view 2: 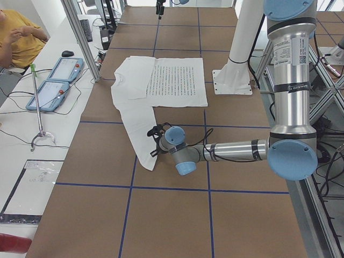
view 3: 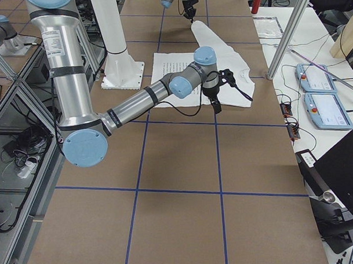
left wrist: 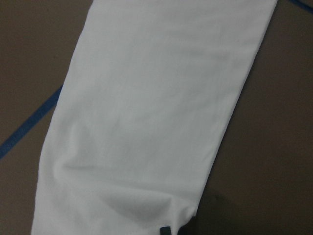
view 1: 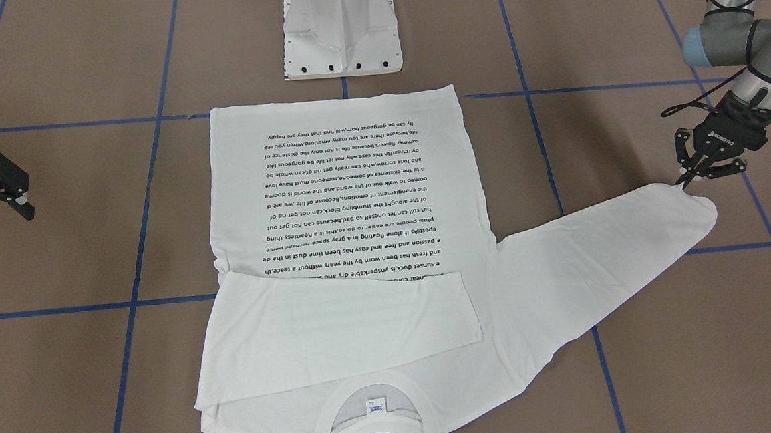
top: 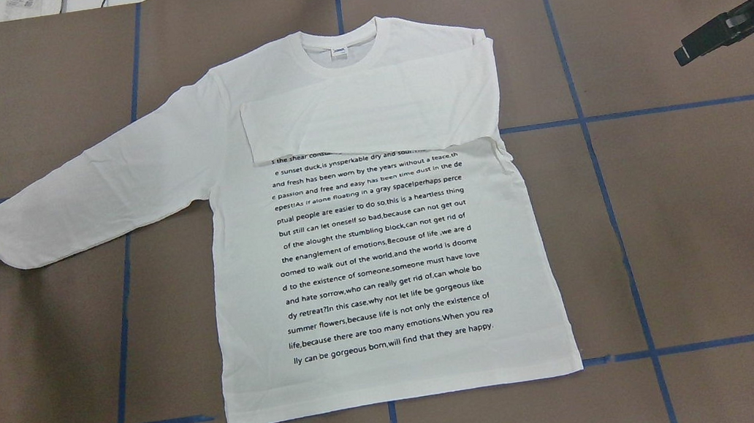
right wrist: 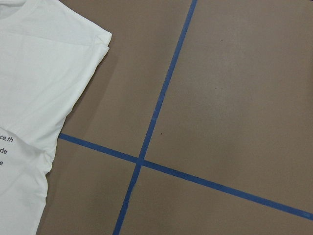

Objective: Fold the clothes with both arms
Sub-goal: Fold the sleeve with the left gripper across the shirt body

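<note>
— On bench (top: 683,235) centre: T-shirt (top: 381,240) flat, text up, one sleeve folded across chest. White pedestal (view 1: 342,28) near hem.
— Pincers?
— Outstretched cuff pinched in left pincer (view 1: 684,181); right pincer (view 1: 2,193) spread wide, well apart from the cloth.

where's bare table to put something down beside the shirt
Biggest bare table is on the robot's right of the shirt. Also free: on the robot's side of the outstretched sleeve, left of the body. Crowded at that sleeve's end, where the left claw pinches it.
</note>
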{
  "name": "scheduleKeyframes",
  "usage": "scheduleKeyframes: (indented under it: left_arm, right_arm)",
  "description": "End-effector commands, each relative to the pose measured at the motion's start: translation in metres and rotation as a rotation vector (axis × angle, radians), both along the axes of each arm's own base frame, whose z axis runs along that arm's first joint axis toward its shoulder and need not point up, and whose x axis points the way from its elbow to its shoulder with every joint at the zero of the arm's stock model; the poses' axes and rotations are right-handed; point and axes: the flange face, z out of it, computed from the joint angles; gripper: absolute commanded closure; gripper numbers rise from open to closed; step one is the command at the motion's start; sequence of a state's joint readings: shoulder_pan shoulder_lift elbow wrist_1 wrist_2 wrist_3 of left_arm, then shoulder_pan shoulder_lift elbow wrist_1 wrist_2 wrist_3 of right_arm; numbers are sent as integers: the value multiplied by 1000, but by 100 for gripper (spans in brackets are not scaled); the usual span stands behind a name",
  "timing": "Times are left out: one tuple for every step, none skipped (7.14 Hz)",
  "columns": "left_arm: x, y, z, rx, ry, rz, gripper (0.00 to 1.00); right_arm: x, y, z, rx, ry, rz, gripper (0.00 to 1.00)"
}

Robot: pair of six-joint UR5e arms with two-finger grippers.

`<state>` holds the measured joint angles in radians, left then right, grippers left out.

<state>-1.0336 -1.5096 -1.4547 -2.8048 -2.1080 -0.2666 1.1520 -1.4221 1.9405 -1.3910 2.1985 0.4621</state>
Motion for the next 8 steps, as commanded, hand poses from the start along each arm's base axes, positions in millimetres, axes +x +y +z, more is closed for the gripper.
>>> scheduleKeyframes:
  left_arm:
    - [14,-67,-86,-93,184,-119,100]
    - [34,-105,-138,-181,248,-165,100]
    - [51,-135,-192,-218,290,-185,100]
    - [69,-162,-251,-270,333,-210,100]
    - [97,-178,-311,-360,378,-226,100]
    - [142,-173,-359,-381,420,-214,100]
    - [185,-163,-399,-416,470,-217,100]
    - [223,-156,-426,-420,484,-203,100]
  right_arm:
    - [0,0,0,-1,-1,0,0]
    - [0,0,1,-2,1,1,0]
    - [0,-1,1,-2,1,1,0]
    - [0,-1,1,-4,0,2,0]
    - [-1,-2,1,-5,1,2,0]
    - [0,-2,1,-5,1,3,0]
    - [1,-3,1,-7,1,8,0]
    - [1,-3,1,-10,-1,10,0]
